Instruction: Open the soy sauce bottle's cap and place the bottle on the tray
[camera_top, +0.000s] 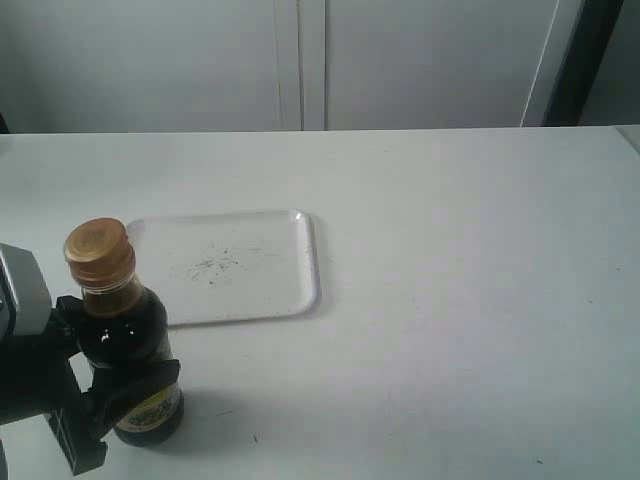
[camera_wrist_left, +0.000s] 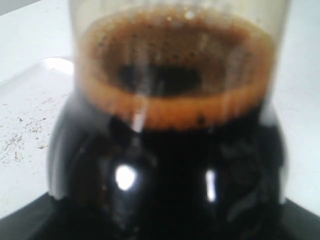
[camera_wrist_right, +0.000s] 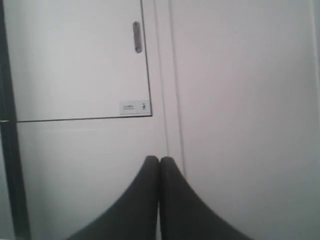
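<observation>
Gold-brown and still shut, the cap (camera_top: 99, 250) tops the soy sauce bottle (camera_top: 128, 350), which stands upright on the white table (camera_top: 450, 300) at about seven o'clock from the tray (camera_top: 290, 270), just off its near rim. The left gripper (camera_top: 95, 385) is clenched around the bottle's dark body, whose foamy liquid fills the left wrist view (camera_wrist_left: 170, 150). The right gripper (camera_wrist_right: 159, 165) has its two fingers pressed together on nothing, facing a pale cabinet door (camera_wrist_right: 75, 60).
</observation>
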